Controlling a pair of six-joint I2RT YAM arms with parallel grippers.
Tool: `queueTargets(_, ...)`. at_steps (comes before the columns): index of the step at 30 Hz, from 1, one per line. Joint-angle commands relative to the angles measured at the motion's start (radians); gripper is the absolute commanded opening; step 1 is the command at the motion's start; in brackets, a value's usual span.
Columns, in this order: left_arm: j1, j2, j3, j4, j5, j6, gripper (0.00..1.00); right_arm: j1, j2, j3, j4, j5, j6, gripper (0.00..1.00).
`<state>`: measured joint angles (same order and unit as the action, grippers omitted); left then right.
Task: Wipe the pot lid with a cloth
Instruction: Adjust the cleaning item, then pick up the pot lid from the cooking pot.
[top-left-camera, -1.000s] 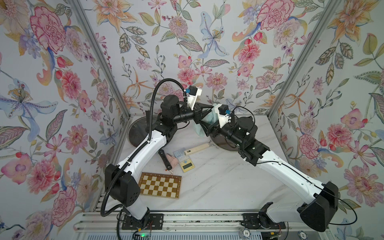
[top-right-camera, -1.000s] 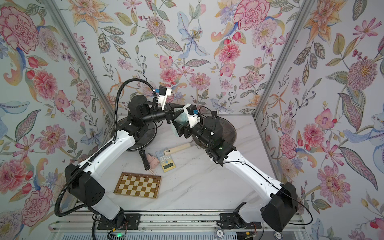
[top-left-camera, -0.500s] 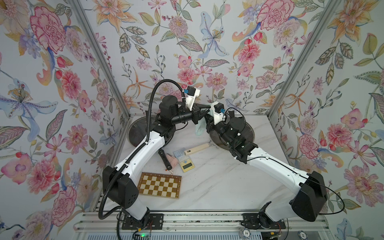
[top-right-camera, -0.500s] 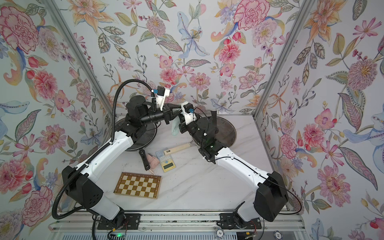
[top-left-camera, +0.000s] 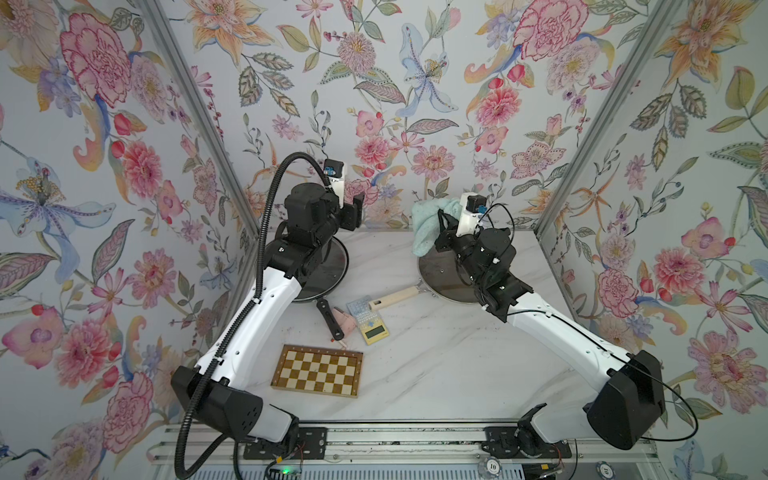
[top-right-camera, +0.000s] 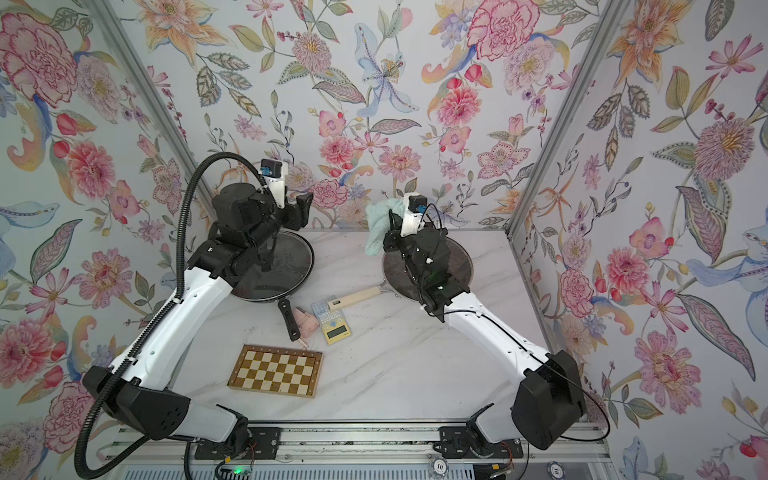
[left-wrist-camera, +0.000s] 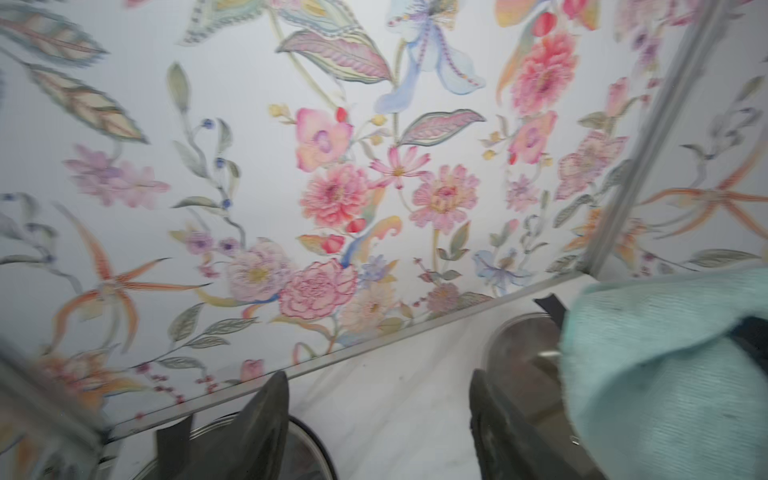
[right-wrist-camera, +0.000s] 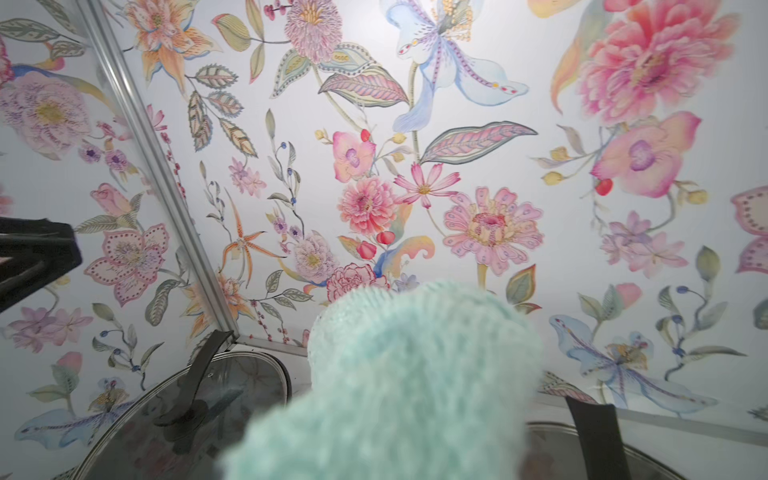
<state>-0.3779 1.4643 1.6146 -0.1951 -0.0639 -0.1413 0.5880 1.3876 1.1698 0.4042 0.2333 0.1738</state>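
Floral-walled marble table (top-left-camera: 436, 374), right hand (top-left-camera: 441, 223) clenched on cloth (top-left-camera: 424, 227), tips hidden; left hand (top-left-camera: 355, 212) released.

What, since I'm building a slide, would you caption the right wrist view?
Mint cloth bunched close to the lens, a glass lid with a black handle beyond, floral wall behind.

We note both arms bent at the elbow and reaching toward the back wall, wrists raised and well apart. Our left gripper (top-left-camera: 356, 210) sits high with its jaws spread and nothing between them. Our right gripper (top-left-camera: 441, 220) tilts upward, clamped on the cloth (top-left-camera: 424, 230).
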Motion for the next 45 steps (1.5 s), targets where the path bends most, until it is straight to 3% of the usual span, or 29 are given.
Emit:
queueTargets(1,0.017,0.022,-0.122,0.077,-0.282,0.096,0.77,-0.012,-0.079,-0.048,-0.058,0.105,0.037,0.01)
queueTargets(5,0.063,0.028,-0.323,0.308,-0.355,0.114,0.85,-0.017,-0.144,-0.092,-0.092,0.17,0.027,0.01)
queueTargets(12,0.197,0.086,-0.476,0.517,-0.314,0.101,0.92,0.004,-0.204,-0.128,-0.144,0.255,0.027,0.02)
queueTargets(20,0.308,0.216,-0.497,0.586,-0.214,0.083,0.93,0.043,-0.205,-0.126,-0.156,0.316,0.019,0.02)
queueTargets(33,0.38,0.351,-0.507,0.674,-0.144,0.065,0.89,0.111,-0.243,-0.136,-0.188,0.433,0.019,0.04)
queueTargets(45,0.398,0.466,-0.474,0.753,-0.081,0.037,0.74,0.134,-0.205,-0.088,-0.2,0.495,-0.019,0.04)
